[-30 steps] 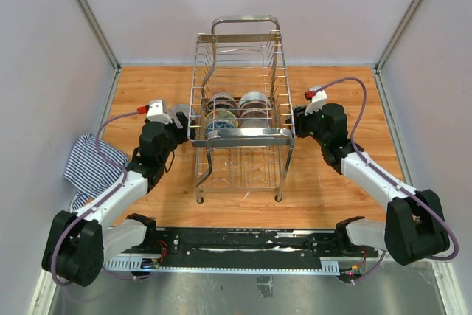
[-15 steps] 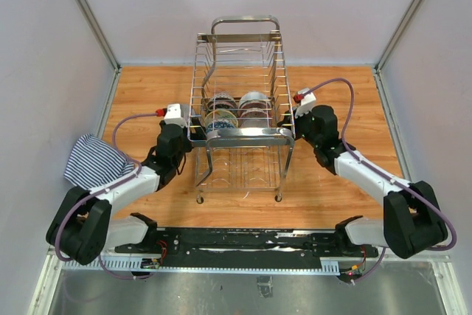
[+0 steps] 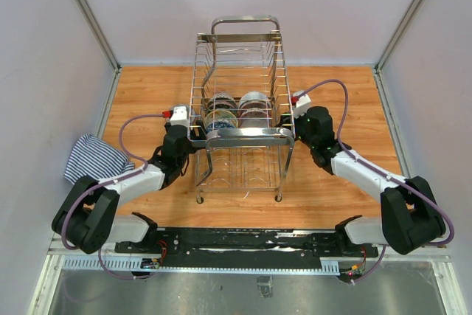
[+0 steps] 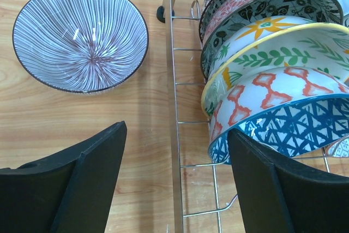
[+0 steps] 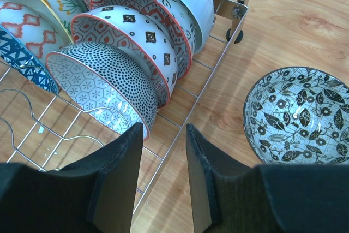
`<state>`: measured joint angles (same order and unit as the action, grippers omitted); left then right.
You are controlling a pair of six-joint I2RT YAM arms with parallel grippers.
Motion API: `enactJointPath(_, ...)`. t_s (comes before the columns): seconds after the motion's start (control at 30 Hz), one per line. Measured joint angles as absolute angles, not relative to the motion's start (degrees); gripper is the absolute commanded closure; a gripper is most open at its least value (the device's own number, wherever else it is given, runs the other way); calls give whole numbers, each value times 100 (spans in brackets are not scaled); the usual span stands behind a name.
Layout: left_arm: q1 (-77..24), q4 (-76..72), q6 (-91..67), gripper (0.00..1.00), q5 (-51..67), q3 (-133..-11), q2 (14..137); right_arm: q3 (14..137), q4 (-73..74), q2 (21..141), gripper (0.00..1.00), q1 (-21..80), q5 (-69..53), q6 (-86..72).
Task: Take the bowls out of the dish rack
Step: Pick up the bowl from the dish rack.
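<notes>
- The bowls (image 4: 262,75) stand on edge in two rows inside the dish rack (image 3: 243,132), at the middle of the table (image 3: 147,94).
- A purple-striped bowl (image 4: 80,36) sits upright on the wood left of the rack, and a black floral bowl (image 5: 297,115) sits right of it.
- The left gripper (image 4: 177,135) has its jaws wide and empty, straddling the rack's side rail.
- The right gripper (image 5: 164,132) has its jaws narrow and empty, at the opposite rail.

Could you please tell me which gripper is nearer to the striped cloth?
Left. The left gripper is at the left side of the dish rack, toward the striped cloth; the right gripper is at its right side, with the rack between.
</notes>
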<state>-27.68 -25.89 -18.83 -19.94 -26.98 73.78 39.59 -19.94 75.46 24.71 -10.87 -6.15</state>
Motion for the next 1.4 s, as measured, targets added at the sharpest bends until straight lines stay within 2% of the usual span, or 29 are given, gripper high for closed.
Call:
enactJointPath(0.3,-2801,-2794,-1824,26,-1992,-2698,7553,3959,-1994,7544,62,2471,-1085,-615)
enactJointPath(0.57,-2834,-2998,-1802,35,-1992,-2698,7756,3959,-1994,7546,62,2471,-1085,-615)
enactJointPath(0.77,-2875,-3175,-1758,46,-1966,-2698,7822,3962,-1994,7546,62,2471,-1085,-615)
enactJointPath(1.2,-2912,-3494,-1667,60,-1841,-2698,8086,3964,-1992,7544,62,2471,-1085,-613)
enactJointPath(1.4,-2923,-3527,-1555,73,-1839,-2698,8114,3970,-1994,7546,62,2473,-1092,-609)
